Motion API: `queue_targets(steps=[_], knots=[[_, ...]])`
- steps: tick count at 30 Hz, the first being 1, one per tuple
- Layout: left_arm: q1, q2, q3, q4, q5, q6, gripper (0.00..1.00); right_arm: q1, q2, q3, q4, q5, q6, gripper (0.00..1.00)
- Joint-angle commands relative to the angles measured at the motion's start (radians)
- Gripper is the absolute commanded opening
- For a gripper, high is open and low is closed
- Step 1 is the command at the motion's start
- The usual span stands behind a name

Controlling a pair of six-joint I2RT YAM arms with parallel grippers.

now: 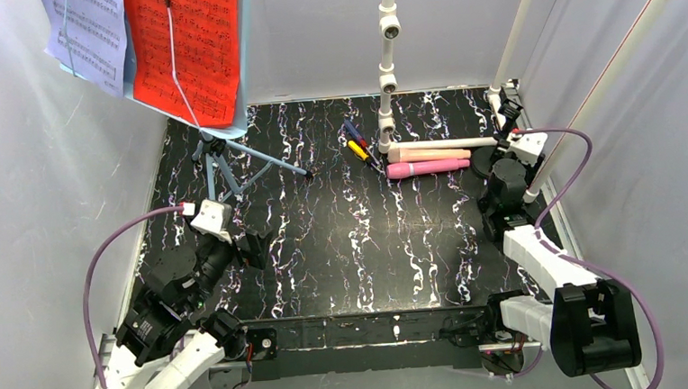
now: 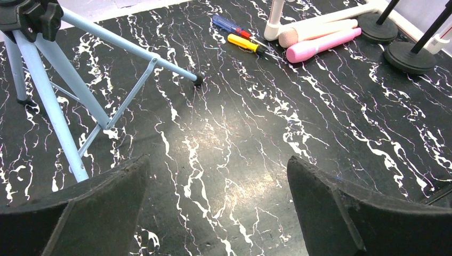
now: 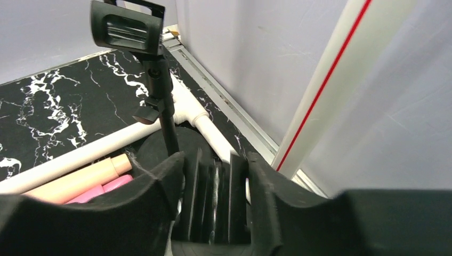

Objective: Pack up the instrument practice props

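A black, white-veined table (image 1: pixel 362 247) is seen filling the middle of the top view. In the upper left of that view the pale-blue music rack (image 1: pixel 243 56) is stood upright on its tripod legs (image 1: pixel 221 166), and a red page (image 1: pixel 187 51) and a lavender page (image 1: pixel 87 34) are carried on its face, side by side. A white PVC pipe frame (image 1: pixel 388 74) is set at the upper centre.

At the lower left, the left gripper (image 1: pixel 252 248) is held above the table with its jaws spread wide; only bare table is shown between them in the left wrist view, so nothing is grasped.

At the right edge, the right gripper (image 3: pixel 213 162) is lowered into the corner. Its jaws are closed against the ribbed black clip of a round-based holder (image 3: pixel 213 202). A second holder (image 3: pixel 160 90) is stood just beyond it, clip uppermost.

The pink microphone (image 1: pixel 429 167) and the beige microphone (image 1: pixel 428 154) are laid touching, just beside the frame's horizontal pipe. Two screwdrivers (image 2: pixel 242 42) are laid near them, toward the upper centre.
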Motion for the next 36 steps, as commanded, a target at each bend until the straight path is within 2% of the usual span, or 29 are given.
queue_targets(steps=[1,4,8,14,20,23,27,32,36], knots=[[0.008,-0.011,-0.009,0.022,0.017,0.013,0.98,-0.005,-0.05,-0.002,0.063,-0.048,-0.032,0.63],[0.009,-0.01,-0.009,0.021,0.02,0.014,0.98,-0.005,-0.082,-0.002,0.017,-0.084,-0.035,0.76],[0.012,-0.007,-0.011,0.023,0.024,0.015,0.98,-0.005,-0.132,-0.001,-0.041,-0.108,-0.019,0.81],[0.015,0.01,-0.011,0.024,0.019,0.013,0.98,-0.005,-0.261,0.048,-0.209,-0.202,0.017,0.98],[0.03,0.037,-0.013,0.026,-0.063,-0.015,0.98,-0.005,-0.409,0.103,-0.366,-0.413,0.054,0.99],[0.058,0.063,-0.007,0.026,-0.142,-0.042,0.98,-0.005,-0.47,0.109,-0.393,-0.548,0.053,0.99],[0.113,0.092,-0.005,0.043,-0.171,-0.073,0.98,-0.004,-0.546,0.102,-0.406,-0.693,0.047,0.99],[0.234,0.149,0.001,0.111,-0.192,-0.106,0.98,-0.005,-0.606,0.097,-0.426,-0.826,0.031,0.99],[0.381,0.235,0.016,0.164,-0.141,-0.138,0.98,-0.003,-0.639,0.064,-0.401,-0.869,0.032,0.99]])
